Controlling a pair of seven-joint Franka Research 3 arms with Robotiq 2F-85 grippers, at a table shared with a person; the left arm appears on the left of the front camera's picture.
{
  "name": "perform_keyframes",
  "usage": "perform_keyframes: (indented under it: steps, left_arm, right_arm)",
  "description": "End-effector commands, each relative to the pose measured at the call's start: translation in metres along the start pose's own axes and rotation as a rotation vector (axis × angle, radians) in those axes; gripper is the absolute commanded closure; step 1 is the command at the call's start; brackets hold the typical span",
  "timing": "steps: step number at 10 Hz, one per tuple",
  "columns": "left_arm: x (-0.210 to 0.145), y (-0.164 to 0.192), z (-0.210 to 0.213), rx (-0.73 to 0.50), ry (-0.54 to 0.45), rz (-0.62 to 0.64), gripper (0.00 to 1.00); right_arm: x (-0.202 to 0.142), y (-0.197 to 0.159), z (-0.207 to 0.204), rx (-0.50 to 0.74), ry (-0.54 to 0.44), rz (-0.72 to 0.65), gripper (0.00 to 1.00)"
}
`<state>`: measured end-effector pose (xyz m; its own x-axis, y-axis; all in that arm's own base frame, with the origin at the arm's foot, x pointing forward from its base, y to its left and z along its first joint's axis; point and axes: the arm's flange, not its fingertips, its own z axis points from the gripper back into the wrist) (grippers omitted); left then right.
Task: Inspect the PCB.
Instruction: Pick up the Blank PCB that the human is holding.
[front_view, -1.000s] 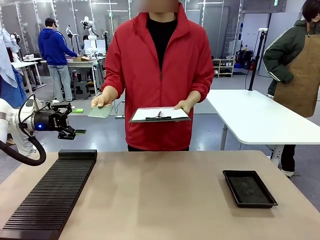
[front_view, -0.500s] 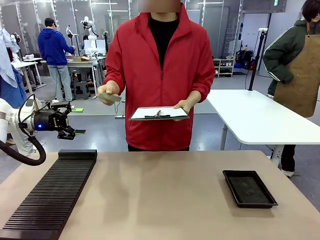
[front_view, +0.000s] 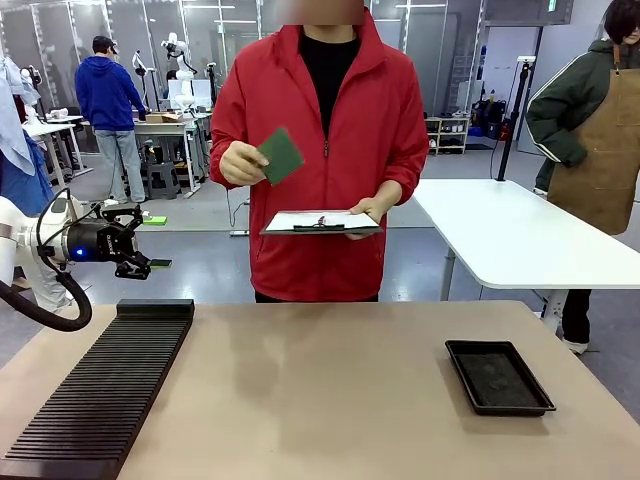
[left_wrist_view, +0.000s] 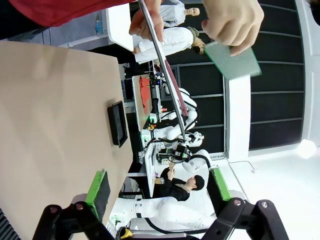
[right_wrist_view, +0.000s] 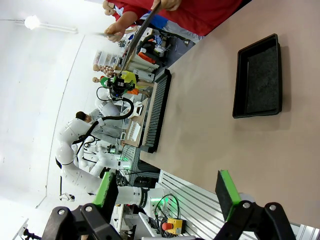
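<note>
plainly both jaws gape empty (a person's hand (front_view: 240, 163) holds the pcb (front_view: 281, 155) up).

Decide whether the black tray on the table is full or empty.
Empty: the black tray has a bare dark floor, with nothing lying in it, in both the front and right wrist views.

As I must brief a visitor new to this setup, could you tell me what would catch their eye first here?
The person in the red jacket across the tan table stands out, holding a small green rectangular circuit board up at chest height in one hand and a white clipboard with paper in the other. On it, a shallow black rectangular tray lies at picture right, a long black ribbed rack at picture left.
</note>
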<state>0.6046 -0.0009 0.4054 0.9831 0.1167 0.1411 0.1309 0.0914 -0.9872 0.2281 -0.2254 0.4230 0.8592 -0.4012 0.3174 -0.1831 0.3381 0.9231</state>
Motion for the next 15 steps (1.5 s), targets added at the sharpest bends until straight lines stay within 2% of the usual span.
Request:
perform_keyframes:
  steps: [1,3,4,6,7,8,10,13,14,15]
  left_arm:
    - [0.0,0.0,0.0,-0.001,0.001,0.0,0.0]
    - [0.0,0.0,0.0,0.0,0.0,0.0,0.03]
    - [-0.004,-0.027,0.019,0.022,0.055,-0.027,0.0]
    - [-0.049,-0.05,0.083,0.038,0.142,-0.029,0.0]
    - [-0.08,-0.056,0.118,0.033,0.183,0.015,0.0]
    - [-0.113,-0.061,0.15,0.006,0.193,0.007,0.0]
    - [-0.168,-0.057,0.188,-0.081,0.136,-0.062,0.0]
    - [-0.251,-0.025,0.255,-0.14,0.026,-0.081,0.0]
    - [-0.268,-0.019,0.272,-0.17,0.0,-0.099,0.0]
    - [-0.276,-0.011,0.283,-0.134,-0.008,-0.102,0.0]
  right_arm:
    - [0.0,0.0,0.001,0.011,-0.002,0.017,0.0]
    - [0.0,0.0,0.001,0.011,-0.002,0.017,0.0]
    - [0.0,0.0,0.001,0.011,-0.002,0.017,0.0]
    - [0.0,0.0,0.001,0.011,-0.002,0.017,0.0]
    - [0.0,0.0,0.001,0.011,-0.002,0.017,0.0]
    - [0.0,0.0,0.001,0.011,-0.002,0.017,0.0]
    - [0.0,0.0,0.001,0.011,-0.002,0.017,0.0]
    - [0.0,0.0,0.001,0.011,-0.002,0.017,0.0]
    - [0.0,0.0,0.001,0.011,-0.002,0.017,0.0]
    - [0.0,0.0,0.001,0.011,-0.002,0.017,0.0]
